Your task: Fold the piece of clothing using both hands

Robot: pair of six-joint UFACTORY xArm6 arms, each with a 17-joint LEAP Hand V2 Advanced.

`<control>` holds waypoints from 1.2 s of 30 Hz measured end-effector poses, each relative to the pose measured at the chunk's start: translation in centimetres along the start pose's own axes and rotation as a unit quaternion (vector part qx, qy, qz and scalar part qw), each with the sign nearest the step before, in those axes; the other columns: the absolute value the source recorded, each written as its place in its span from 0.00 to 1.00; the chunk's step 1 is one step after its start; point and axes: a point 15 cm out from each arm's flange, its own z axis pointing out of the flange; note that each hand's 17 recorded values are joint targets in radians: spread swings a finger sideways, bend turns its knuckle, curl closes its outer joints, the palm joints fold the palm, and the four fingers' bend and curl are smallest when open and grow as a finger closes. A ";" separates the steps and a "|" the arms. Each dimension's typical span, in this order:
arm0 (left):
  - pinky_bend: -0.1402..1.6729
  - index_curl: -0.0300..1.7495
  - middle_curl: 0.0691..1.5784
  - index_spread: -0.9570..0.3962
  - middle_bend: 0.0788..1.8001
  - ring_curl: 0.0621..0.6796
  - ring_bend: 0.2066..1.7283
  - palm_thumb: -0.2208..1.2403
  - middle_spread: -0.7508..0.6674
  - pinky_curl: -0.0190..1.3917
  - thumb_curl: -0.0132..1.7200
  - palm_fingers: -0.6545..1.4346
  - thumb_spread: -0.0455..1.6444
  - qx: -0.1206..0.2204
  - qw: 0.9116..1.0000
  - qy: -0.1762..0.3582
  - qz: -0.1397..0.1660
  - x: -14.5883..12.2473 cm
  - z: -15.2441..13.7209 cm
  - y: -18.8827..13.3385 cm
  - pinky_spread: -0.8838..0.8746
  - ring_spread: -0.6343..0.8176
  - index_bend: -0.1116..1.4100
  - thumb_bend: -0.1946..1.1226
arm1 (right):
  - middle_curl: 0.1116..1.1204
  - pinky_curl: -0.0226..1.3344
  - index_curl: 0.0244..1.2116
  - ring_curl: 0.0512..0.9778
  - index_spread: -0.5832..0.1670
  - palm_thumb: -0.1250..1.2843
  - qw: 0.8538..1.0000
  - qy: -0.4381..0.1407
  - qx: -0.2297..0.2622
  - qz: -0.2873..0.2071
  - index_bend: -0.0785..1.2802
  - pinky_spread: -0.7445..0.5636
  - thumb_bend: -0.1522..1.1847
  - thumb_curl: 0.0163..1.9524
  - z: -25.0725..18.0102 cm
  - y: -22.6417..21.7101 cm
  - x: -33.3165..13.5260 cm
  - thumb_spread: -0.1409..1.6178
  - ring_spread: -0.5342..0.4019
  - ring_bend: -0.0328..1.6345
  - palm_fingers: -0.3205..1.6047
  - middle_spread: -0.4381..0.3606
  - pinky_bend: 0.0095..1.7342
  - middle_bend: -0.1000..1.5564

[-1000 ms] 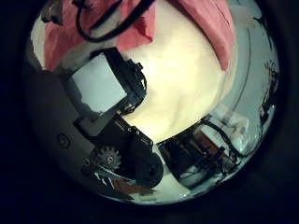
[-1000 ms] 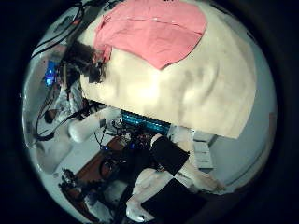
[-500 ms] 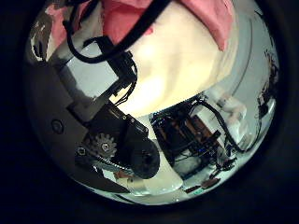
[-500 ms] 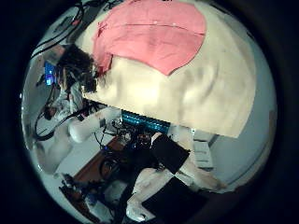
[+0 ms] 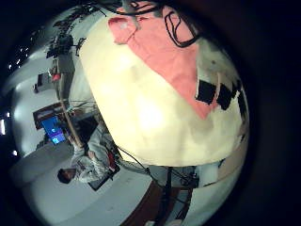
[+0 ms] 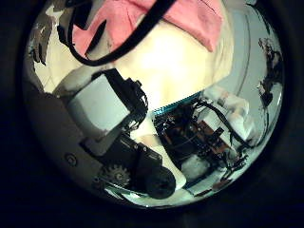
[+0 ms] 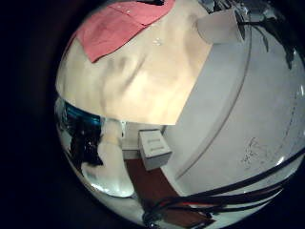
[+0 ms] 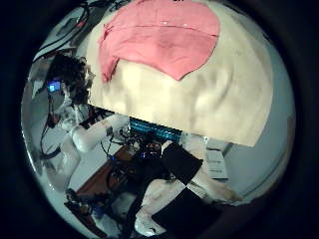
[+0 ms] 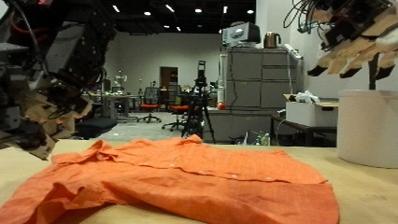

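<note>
An orange button shirt (image 9: pixel 187 177) lies spread and rumpled on the cream table (image 9: pixel 374 191). My left hand (image 9: pixel 44 103) hangs above the shirt's sleeve end with relaxed fingers and holds nothing. My right hand (image 9: pixel 355 42) is high above the shirt's other side, with open, empty fingers. The shirt on the table also shows in the left little finger side palm view (image 5: pixel 165 56), the left thumb side palm view (image 6: pixel 176 14), the right little finger side palm view (image 7: pixel 114 29) and the right thumb side palm view (image 8: pixel 159 40). The left hand's own fingers (image 6: pixel 104 104) fill part of the left thumb side palm view.
A white cylinder (image 9: pixel 368 126) stands on the table beneath my right hand. Grey cabinets (image 9: pixel 255 93) and a box (image 9: pixel 305 112) stand behind the table. The table's edge (image 8: pixel 179 124) drops to equipment on the floor.
The left thumb side palm view has shifted and the left hand's fingers have moved in it. The right thumb side palm view has shifted slightly. The shirt has shifted slightly on the table.
</note>
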 end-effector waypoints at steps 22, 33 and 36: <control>0.35 0.26 0.25 0.77 0.10 0.38 0.27 0.37 0.70 0.32 0.20 0.30 0.57 0.040 0.998 -0.012 -0.043 0.4 8.9 -4.7 0.64 0.64 0.17 0.12 | 0.22 0.23 0.21 0.20 0.35 0.43 1.000 0.000 -0.001 0.000 0.18 0.84 0.10 0.13 0.0 0.0 0.0 0.70 0.85 0.23 0.25 0.66 0.23 0.18; 0.46 0.29 0.35 0.60 0.36 0.35 0.34 0.46 0.35 0.32 0.21 0.75 0.58 0.028 0.998 -0.016 -0.049 0.1 9.9 -5.0 0.31 0.27 0.19 0.14 | 0.22 0.23 0.20 0.21 0.36 0.42 1.000 0.004 -0.001 -0.015 0.17 0.79 0.10 0.13 0.2 -0.5 -0.9 0.70 0.84 0.27 0.29 0.61 0.23 0.18; 0.52 0.32 0.38 0.53 0.42 0.42 0.39 0.52 0.28 0.34 0.21 0.84 0.59 0.036 0.998 -0.018 -0.051 0.0 9.4 -5.0 0.21 0.15 0.21 0.15 | 0.22 0.23 0.20 0.23 0.36 0.42 0.999 0.007 -0.012 -0.030 0.16 0.71 0.10 0.13 0.8 -1.2 -1.8 0.71 0.77 0.31 0.32 0.56 0.25 0.18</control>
